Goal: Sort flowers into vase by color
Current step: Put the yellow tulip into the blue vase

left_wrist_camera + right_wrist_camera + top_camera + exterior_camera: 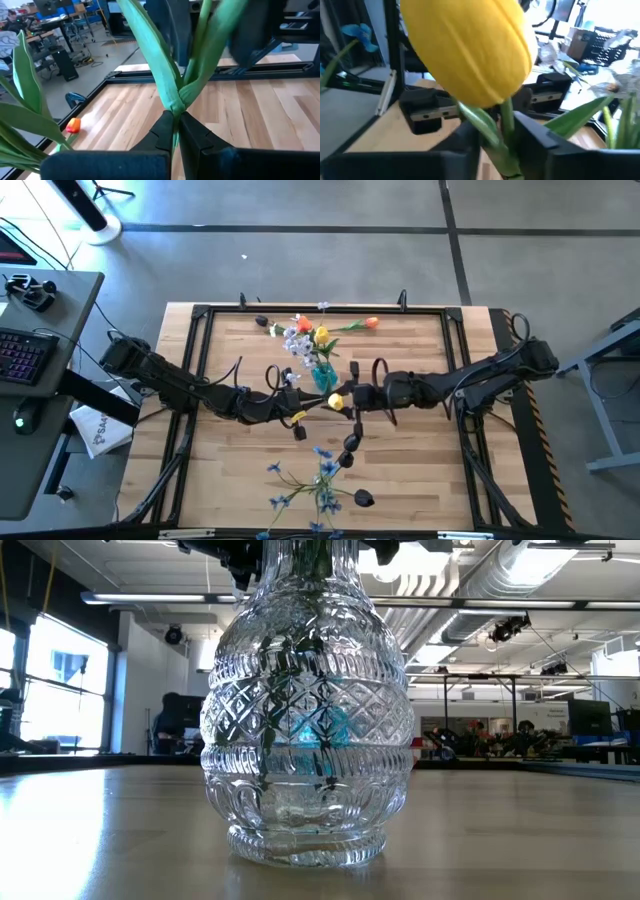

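Fingers of the right gripper (497,142) sit either side of the yellow tulip (470,50) stem just under the bloom; they look to be touching it, but a firm pinch can't be confirmed. L gripper (175,132) has its fingers pressed together on the same green stem (172,97) lower down, right where the leaves fork. Both meet mid-tabletop, just beside the vase (322,375), tulip (336,399) between them. Looks like a handover w/ both ends steadied: L holds the stem low so it can't swing, R takes it near the head, prob. to steer it into a vase. That vase already carries an orange and a yellow bloom plus pale sprays. One orange tulip (371,323) lies near the far edge of the tabletop (420,470), blue sprays (320,480) and dark buds (350,448) stand in a clear vase near the front edge, so sorting's far from done. From table height a cut-glass vase (305,730) fills the view, stems inside. Surface: pale wood planks in a black frame. Room: concrete floor, desk w/ keyboard (25,355) off to the left, open workshop w/ benches and ceiling ducts behind.
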`<state>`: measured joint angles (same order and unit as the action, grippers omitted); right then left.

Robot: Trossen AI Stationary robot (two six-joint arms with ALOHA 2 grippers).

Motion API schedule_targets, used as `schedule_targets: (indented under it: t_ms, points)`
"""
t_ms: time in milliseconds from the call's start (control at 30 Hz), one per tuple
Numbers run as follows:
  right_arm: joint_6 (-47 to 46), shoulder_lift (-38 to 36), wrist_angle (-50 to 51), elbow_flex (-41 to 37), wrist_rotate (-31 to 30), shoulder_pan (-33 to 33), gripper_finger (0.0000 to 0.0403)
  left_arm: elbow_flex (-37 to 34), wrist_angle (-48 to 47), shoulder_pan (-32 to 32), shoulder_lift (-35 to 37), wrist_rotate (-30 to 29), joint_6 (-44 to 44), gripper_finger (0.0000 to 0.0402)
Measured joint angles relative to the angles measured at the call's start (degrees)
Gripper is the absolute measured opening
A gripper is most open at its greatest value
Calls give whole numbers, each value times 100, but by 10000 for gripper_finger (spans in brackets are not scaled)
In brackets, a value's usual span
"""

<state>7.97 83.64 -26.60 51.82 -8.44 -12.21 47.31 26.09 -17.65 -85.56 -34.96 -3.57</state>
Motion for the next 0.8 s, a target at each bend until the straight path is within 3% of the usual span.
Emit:
schedule_targets:
  t_ms: [133, 200, 367, 533, 667, 800]
  points:
    - [7, -51, 431, 132, -223, -6, 24, -2, 3, 0, 0, 1, 12, 4]
    - [6, -51, 648, 208, -352, -15, 9, -4, -43, -2, 0, -12, 29, 12]
    - [-53, -86, 1591, 499, -890, -75, 11, -2, -548, -60, 143, -274, 48, 59]
    - [-445, -269, 3522, 1346, -1144, -98, 6, -2, -1516, -341, 478, -1296, 478, 101]
    - [-516, -265, 4919, 2200, -1554, -96, 3, 0, -2153, -576, 708, -1787, 980, 110]
    - [-371, -265, 5465, 2871, -1586, -45, 3, 0, -2525, -752, 730, -1845, 1379, 111]
